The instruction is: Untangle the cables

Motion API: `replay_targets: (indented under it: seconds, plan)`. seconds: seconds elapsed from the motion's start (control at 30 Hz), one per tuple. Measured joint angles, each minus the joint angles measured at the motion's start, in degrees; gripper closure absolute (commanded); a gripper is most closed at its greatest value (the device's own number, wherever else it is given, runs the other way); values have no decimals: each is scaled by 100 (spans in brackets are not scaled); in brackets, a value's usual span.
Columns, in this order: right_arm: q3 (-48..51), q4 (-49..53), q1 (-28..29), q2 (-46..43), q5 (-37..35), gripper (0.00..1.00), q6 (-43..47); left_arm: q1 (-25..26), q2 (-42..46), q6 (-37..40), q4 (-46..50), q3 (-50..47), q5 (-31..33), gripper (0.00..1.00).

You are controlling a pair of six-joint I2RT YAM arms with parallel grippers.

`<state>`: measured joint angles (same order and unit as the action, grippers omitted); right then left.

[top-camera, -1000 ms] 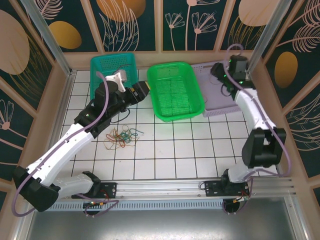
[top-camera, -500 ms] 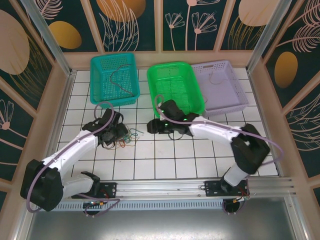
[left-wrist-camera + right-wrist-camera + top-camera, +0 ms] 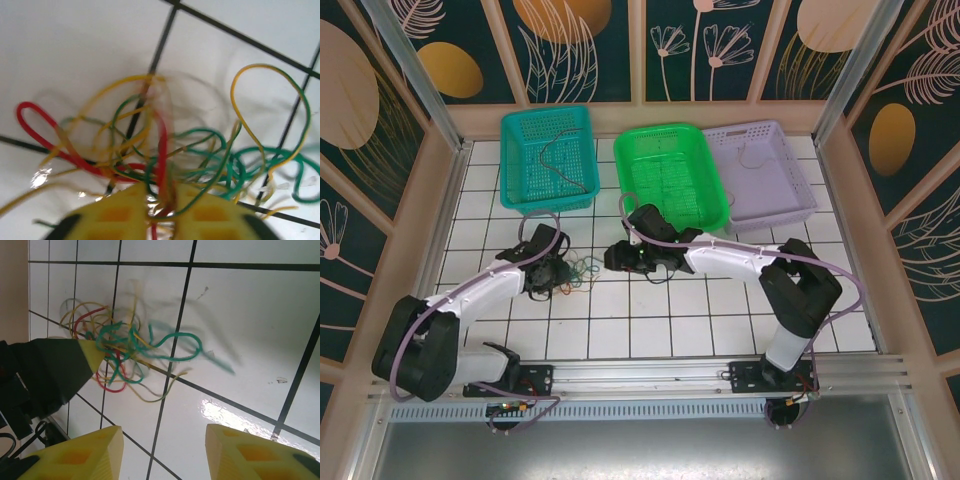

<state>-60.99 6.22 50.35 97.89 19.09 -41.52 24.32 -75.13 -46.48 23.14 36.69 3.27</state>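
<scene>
Step in hand: anchor and separate. A loose tangle of thin red, green and yellow cables (image 3: 578, 270) lies on the white tiled table (image 3: 670, 310), left of centre.

The yellow-tipped left gripper (image 3: 160, 200) is pinched together at the edge of the tangle. A red strand and some yellow ones run between its pads.

The right gripper (image 3: 165, 437) hovers just beside the tangle on its right side, fingers partly open with nothing between them.

Next move, as I judge it: the right gripper takes one outlying loop, the green one looking freest, and draws it away while the left anchors. Risk: the strands cross often, so the whole knot may drag.

Along the far edge stand a teal mesh basket (image 3: 548, 190), a bright green basket (image 3: 670, 225) and a lilac basket (image 3: 770, 205). The teal and lilac ones each hold a thin wire. All three stand well apart from the tangle and nothing obstructs.
</scene>
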Motion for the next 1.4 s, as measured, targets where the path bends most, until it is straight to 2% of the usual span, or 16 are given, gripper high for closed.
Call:
replay_targets:
  seconds: [0.13,0.27,0.47,0.67,1.03,1.13,1.23,1.4]
  plan:
    - [96,35,0,-155,-114,55,-63,59,4,85,-350,11,-658,100]
    - [304,81,-68,-629,-306,56,-140,494,131,166,-361,278,-1272,100]
    - [798,103,-656,-1523,-382,46,-752,868,317,634,-363,651,-1943,100]
    - [979,170,-1134,-2011,-118,45,-1633,931,302,721,-417,651,-2090,100]
    - [1220,240,-1174,-2076,247,44,-2835,1204,35,678,-713,723,-2081,100]
    - [1220,503,-1178,-2166,223,42,-2850,1209,4,678,-710,778,-2057,100]
    - [1196,776,-1178,-2354,221,45,-2627,1209,-55,678,-710,866,-2028,100]
    - [1051,1191,-1040,-2579,179,45,-1589,1209,-87,682,-702,942,-1954,100]
